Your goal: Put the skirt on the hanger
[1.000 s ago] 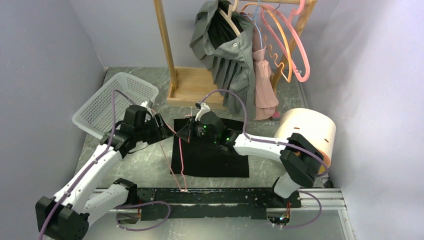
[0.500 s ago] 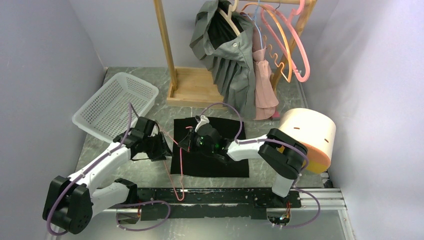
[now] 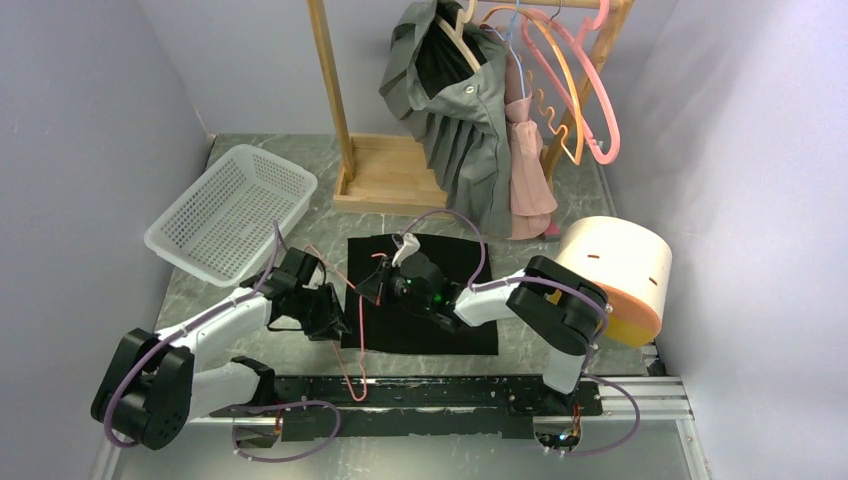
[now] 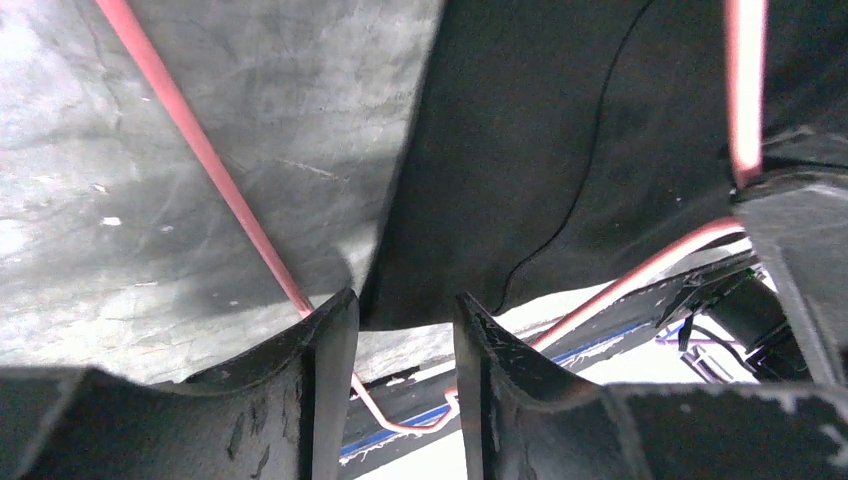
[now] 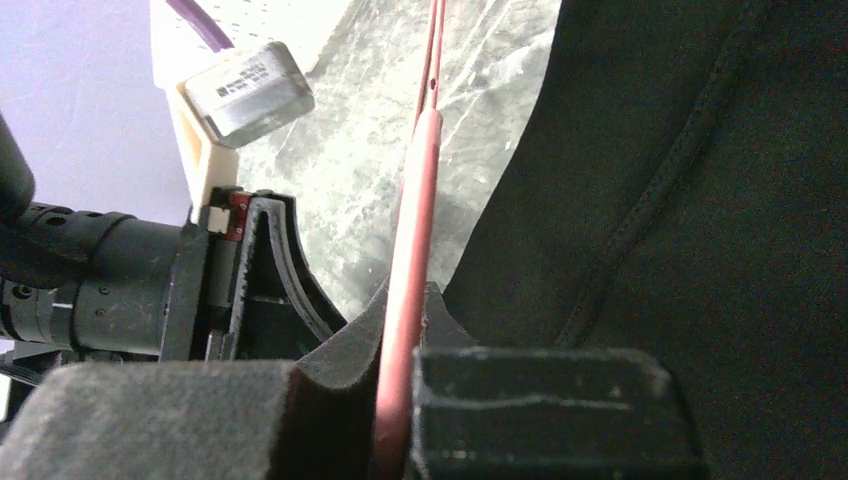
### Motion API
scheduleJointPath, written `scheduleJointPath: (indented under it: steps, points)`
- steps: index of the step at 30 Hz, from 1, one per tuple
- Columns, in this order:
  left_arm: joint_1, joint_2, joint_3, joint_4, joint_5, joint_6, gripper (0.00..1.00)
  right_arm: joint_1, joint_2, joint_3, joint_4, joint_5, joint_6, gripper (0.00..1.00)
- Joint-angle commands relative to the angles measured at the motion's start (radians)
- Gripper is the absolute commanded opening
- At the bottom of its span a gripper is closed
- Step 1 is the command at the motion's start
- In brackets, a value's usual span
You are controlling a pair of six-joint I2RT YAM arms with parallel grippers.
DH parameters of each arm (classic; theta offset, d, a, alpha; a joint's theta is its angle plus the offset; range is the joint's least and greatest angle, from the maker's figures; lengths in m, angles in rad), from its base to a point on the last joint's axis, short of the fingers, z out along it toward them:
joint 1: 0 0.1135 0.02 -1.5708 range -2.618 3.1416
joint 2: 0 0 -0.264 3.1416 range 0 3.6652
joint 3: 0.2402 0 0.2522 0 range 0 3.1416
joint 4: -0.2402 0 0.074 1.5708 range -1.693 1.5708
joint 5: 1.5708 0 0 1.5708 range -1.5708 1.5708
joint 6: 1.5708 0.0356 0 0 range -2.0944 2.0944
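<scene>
The right fingers (image 5: 365, 335) are pinched on the thin pink wire of the hanger (image 5: 415, 200), which runs straight up between them in the right wrist view, with the black skirt (image 3: 430, 320) filling that view from 12 to 5 o'clock. The left fingers (image 4: 335, 330) stand spread with a narrow gap, gripping nothing. In the left wrist view a hemmed edge of the skirt ends just above that gap, and a length of the hanger wire slants past the left finger. From above, the skirt lies flat and unfolded on the grey marble counter (image 3: 320, 225), not on the hanger. The right fingers sit over its edge at about 10 o'clock and the left fingers at its corner near 8 o'clock. The hanger stretches along the skirt's 9 o'clock side, its rounded shoulder end reaching the black rail at the near edge. A white basket (image 3: 225, 205) rests at 10 o'clock from the skirt and a wooden rack (image 3: 330, 90) at 12 o'clock, holding a grey dress (image 3: 465, 130) and a pink garment (image 3: 528, 180). A round beige drum (image 3: 615, 265) sits at 3 o'clock.
</scene>
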Motion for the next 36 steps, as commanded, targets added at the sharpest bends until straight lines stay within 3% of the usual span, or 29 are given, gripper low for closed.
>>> scheduleJointPath:
  steps: [1, 14, 17, 20, 21, 36]
  points:
    - [-0.037, 0.035, -0.011, 0.025, 0.034, -0.024, 0.45, 0.002, 0.004, -0.036, 0.038, 0.033, -0.07, 0.0]
    - [-0.121, 0.116, 0.049, -0.11, -0.102, -0.069, 0.49, -0.024, 0.005, -0.095, 0.174, -0.013, -0.071, 0.0]
    - [-0.13, 0.137, 0.062, -0.105, -0.116, -0.076, 0.42, -0.037, 0.014, -0.115, 0.223, -0.034, -0.057, 0.0]
    - [-0.13, 0.152, 0.084, -0.09, -0.125, -0.067, 0.12, -0.055, 0.014, -0.136, 0.258, -0.054, -0.04, 0.0]
    - [-0.13, 0.155, 0.097, -0.092, -0.127, -0.056, 0.08, -0.059, 0.014, -0.138, 0.258, -0.056, -0.033, 0.0]
    - [-0.13, 0.017, 0.31, -0.26, -0.057, 0.013, 0.07, -0.125, -0.031, -0.088, 0.107, -0.096, 0.021, 0.0]
